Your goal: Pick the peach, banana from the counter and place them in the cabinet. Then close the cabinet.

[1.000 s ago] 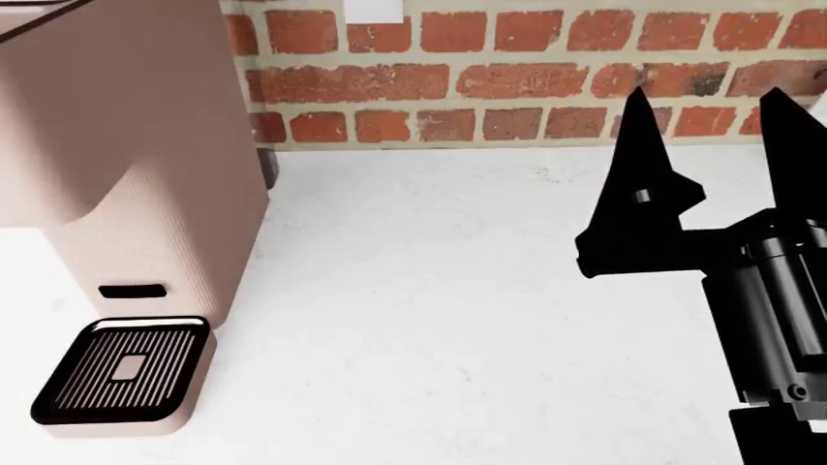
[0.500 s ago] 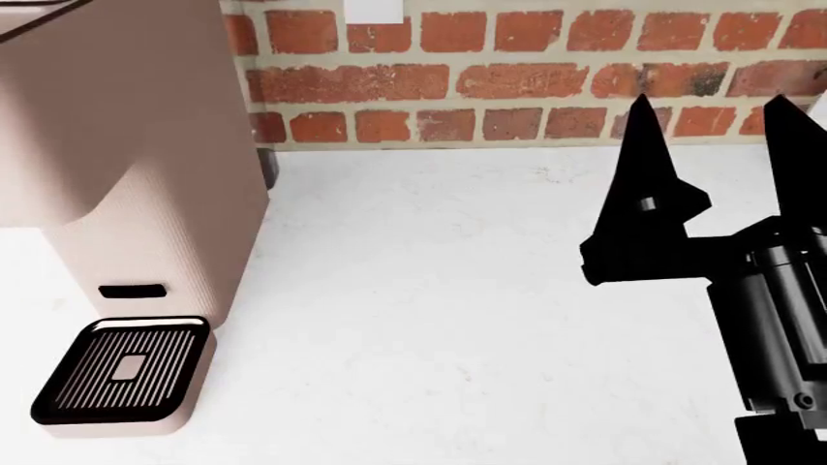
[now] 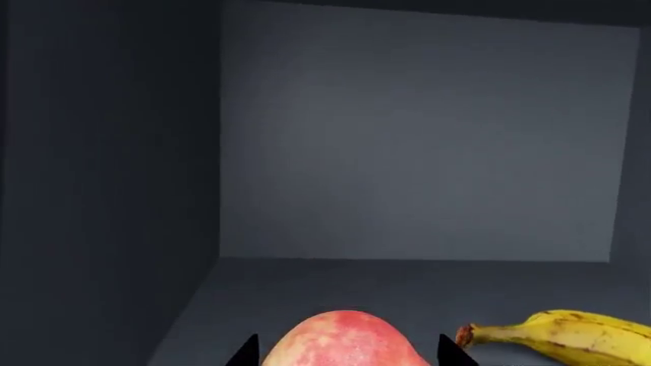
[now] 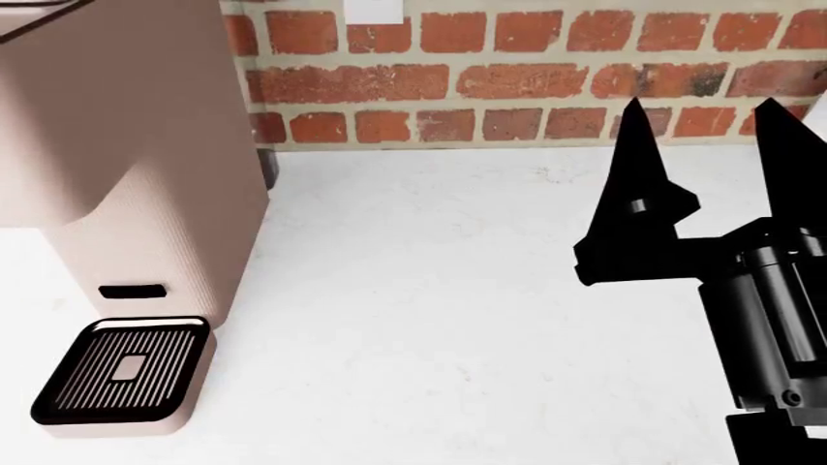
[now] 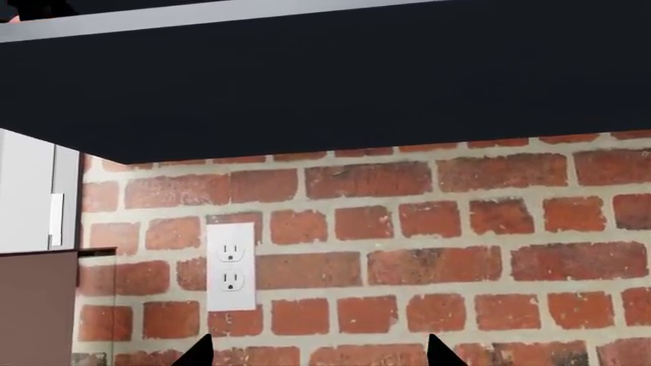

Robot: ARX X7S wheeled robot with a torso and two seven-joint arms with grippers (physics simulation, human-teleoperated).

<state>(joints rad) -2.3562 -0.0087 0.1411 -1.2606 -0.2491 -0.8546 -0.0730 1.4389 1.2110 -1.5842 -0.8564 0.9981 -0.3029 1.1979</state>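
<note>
The left wrist view looks into the dark grey cabinet (image 3: 407, 152). The mottled red-pink peach (image 3: 344, 335) sits between the fingertips of my left gripper (image 3: 351, 354), which is shut on it. Only the tips of the fingers show, and slim gaps remain beside the fruit's top. The yellow banana (image 3: 569, 339) lies on the cabinet floor just beside the peach. My right gripper (image 4: 700, 108) hangs open and empty above the white counter (image 4: 427, 291), fingers pointing at the brick wall. In the right wrist view my right gripper (image 5: 319, 354) faces bricks under the cabinet's dark underside (image 5: 356, 76).
A tall beige coffee machine (image 4: 116, 155) with a black drip tray (image 4: 123, 370) stands on the counter's left. A red brick wall (image 4: 517, 77) runs along the back, with a white outlet (image 5: 231, 267) on it.
My right gripper drifted slightly right and down, then came back left. Nothing else in the head view has moved.
</note>
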